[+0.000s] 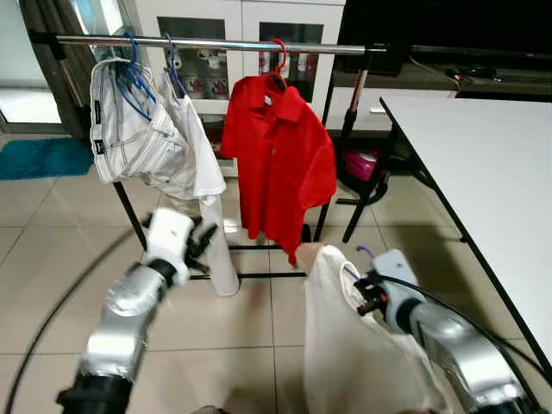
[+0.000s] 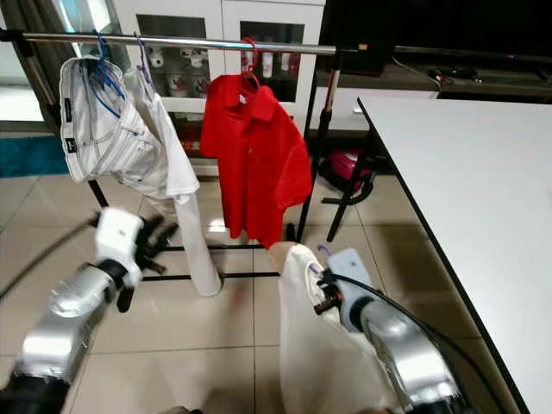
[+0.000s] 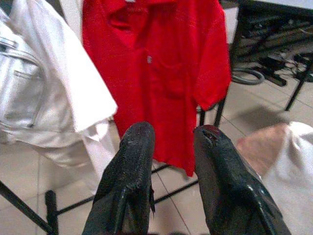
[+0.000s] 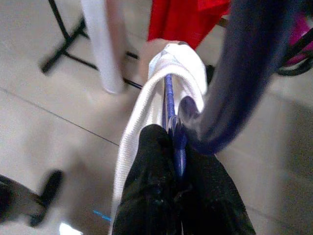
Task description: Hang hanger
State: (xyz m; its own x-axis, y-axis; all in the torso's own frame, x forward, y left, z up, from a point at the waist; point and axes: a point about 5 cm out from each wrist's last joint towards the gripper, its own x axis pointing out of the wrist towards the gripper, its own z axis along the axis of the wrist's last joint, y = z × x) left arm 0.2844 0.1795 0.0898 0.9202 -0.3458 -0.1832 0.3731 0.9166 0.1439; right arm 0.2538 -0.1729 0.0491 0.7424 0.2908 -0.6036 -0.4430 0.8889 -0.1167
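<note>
A steel rail spans the clothes rack at the top. On it hang white jeans on blue hangers, a white garment, and a red polo shirt on a red hanger. My right gripper is low at the right, shut on a blue hanger that carries a cream-white garment; the hanger's hook curves over the fingers. My left gripper is raised below the white garment, its fingers open with nothing between them.
A white table with black legs runs along the right. A white cabinet stands behind the rack, a teal rug lies far left, and a pink item sits under the table. Tiled floor lies before the rack.
</note>
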